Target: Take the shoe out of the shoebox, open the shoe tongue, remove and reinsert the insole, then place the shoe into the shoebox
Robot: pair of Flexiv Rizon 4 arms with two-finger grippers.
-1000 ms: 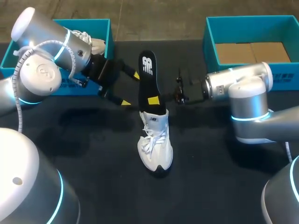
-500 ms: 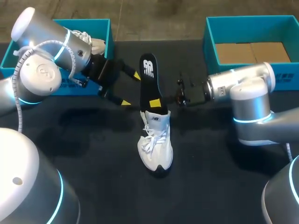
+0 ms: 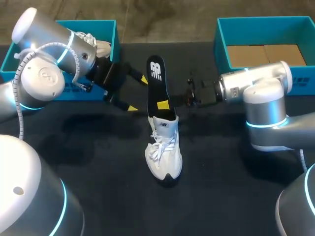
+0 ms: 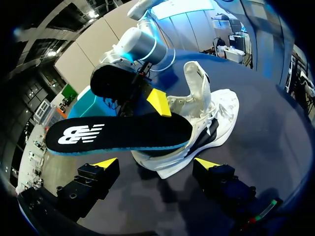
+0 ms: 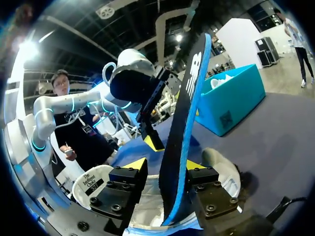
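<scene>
White laced shoe (image 3: 164,150) lies on the black table (image 3: 221,172). A thin, bendy-looking black insole (image 3: 156,81) with a blue foam edge rises from the shoe's opening: one end tucked inside, the other in the air. The right gripper (image 3: 165,104) straddles the insole just above the opening, fingers part open around its two flat faces, probably to steer it. The left gripper (image 3: 138,93) hangs beside the insole, fingers spread wide, holding nothing – likely on standby. Stiff teal shoebox (image 3: 220,44) at the far right, cardboard-lined – well apart from the shoe
</scene>
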